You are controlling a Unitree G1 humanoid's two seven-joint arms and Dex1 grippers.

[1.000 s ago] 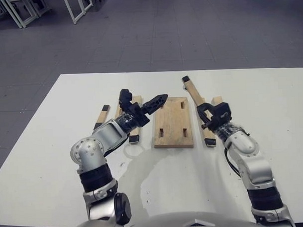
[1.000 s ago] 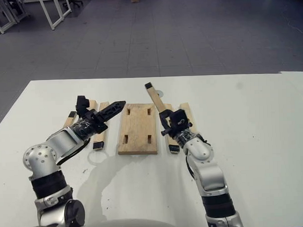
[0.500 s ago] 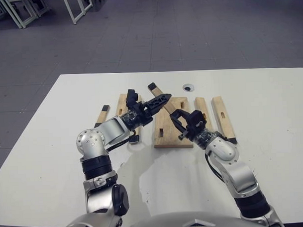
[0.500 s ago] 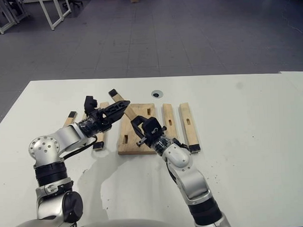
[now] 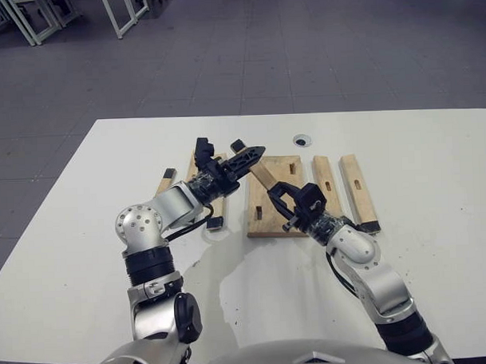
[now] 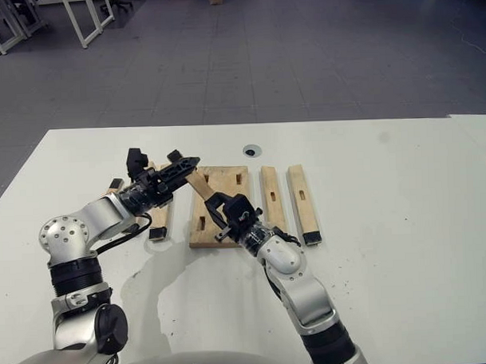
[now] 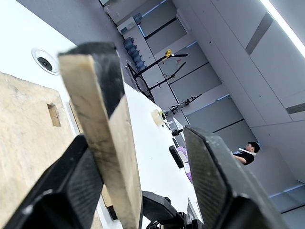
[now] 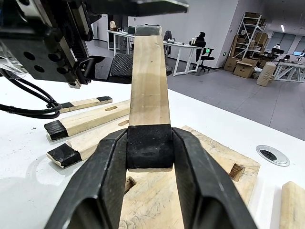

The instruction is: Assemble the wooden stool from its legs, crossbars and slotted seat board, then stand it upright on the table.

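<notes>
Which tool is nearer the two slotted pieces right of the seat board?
Right. Right tool over the seat board, beside the slotted pieces; left tool at the board's far-left corner.

Lab hall: white workbenches point(image 8: 184, 51), storage shelving point(image 8: 251, 26)
</notes>
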